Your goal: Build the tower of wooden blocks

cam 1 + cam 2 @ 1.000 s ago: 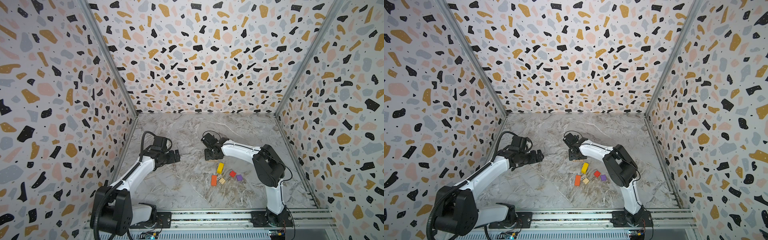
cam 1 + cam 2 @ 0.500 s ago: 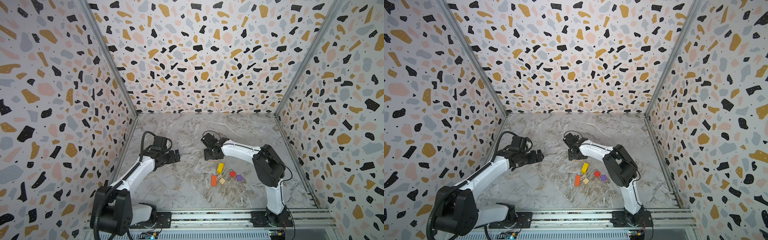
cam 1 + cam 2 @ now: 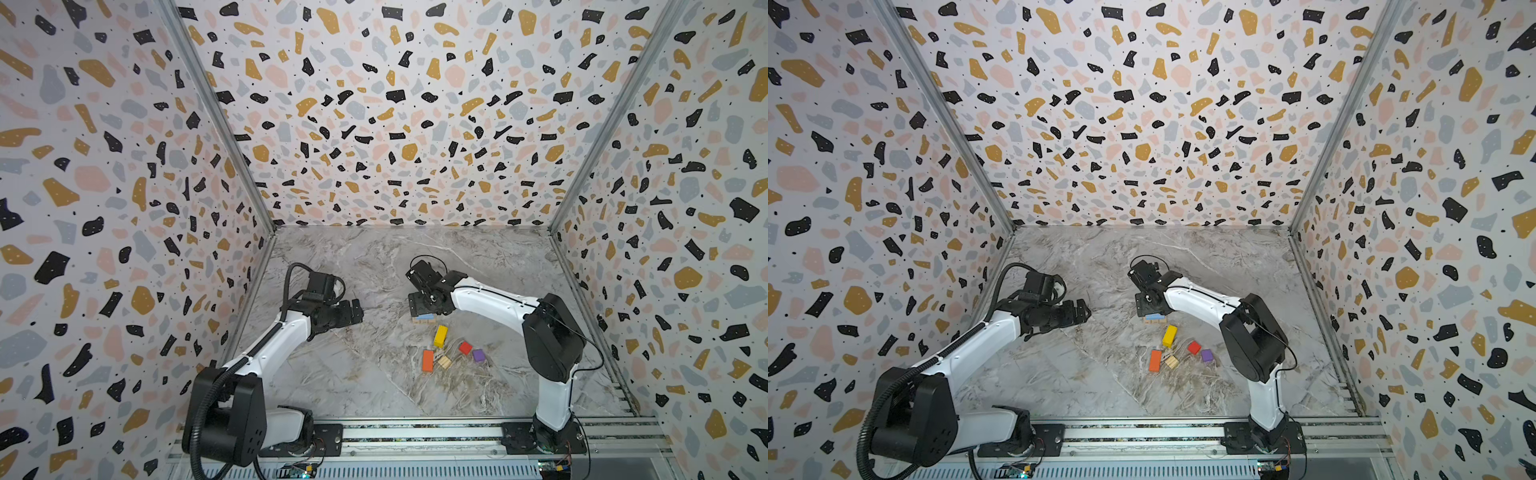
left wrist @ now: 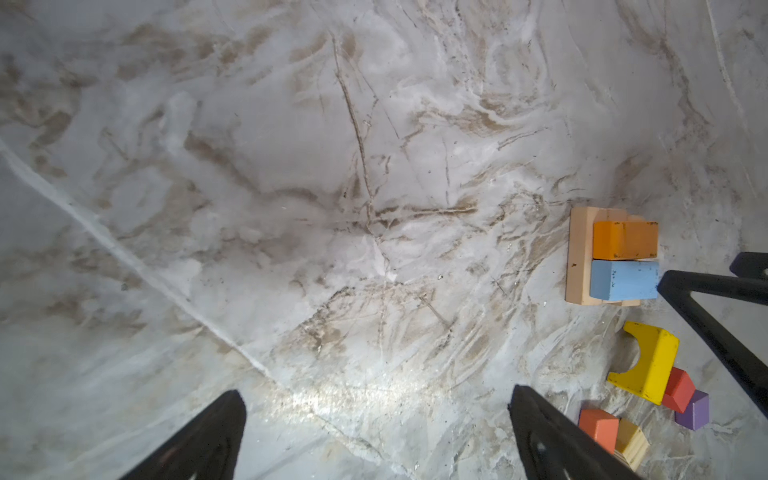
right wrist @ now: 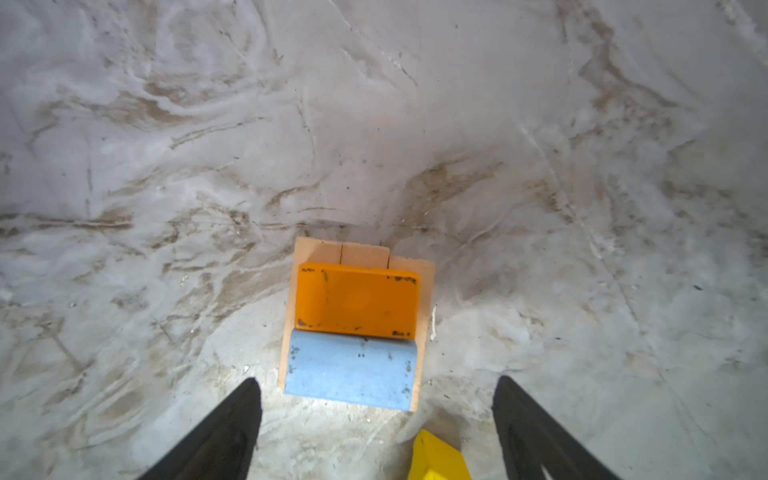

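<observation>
Jaws of my right gripper stand spread and empty, the blue block just beyond them beside the orange block on the tan base, so I fear a finger clipping it on lift-off would scatter the tower, while my left gripper gapes empty well aside.

We find the floor free on the left and far side; right of centre, the tower and loose blocks stand in the way

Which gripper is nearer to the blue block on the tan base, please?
Right. The right gripper hangs directly at the blue block, its jaws open close beside the block and not gripping it. The left gripper, also open, sits well apart, off to the left in both top views.
</observation>
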Motion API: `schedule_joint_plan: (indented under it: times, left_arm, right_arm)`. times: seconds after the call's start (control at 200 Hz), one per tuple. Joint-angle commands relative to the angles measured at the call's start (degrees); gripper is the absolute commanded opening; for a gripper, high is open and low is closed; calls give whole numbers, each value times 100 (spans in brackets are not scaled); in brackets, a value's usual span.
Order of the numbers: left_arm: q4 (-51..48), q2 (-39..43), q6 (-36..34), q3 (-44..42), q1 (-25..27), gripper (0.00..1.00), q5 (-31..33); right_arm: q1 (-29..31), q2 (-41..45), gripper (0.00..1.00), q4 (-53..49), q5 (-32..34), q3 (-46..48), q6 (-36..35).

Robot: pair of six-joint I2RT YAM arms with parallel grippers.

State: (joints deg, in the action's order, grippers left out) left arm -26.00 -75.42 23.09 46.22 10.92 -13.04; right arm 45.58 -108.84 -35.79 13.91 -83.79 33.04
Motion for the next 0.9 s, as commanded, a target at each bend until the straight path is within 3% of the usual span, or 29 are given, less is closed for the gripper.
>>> schedule_joint_plan:
  times: [0.0,0.235,0.471,0.896]
  left_arm:
    - [273,-126,-96,4,-30,100,-405]
    - [428,-623,-89,629,172,100,-318]
    - [91,-1801,-365,1807,717,100,10]
    - [-732,-3588,-749,3894,1529,100,1171]
  right_arm:
    - [-25,359,92,-402,226,7,-392]
    - [-178,720,100,-494,203,219,-662]
    - [-383,1009,99,-492,68,583,-746]
    - [-726,1299,99,-33,-341,1363,-863]
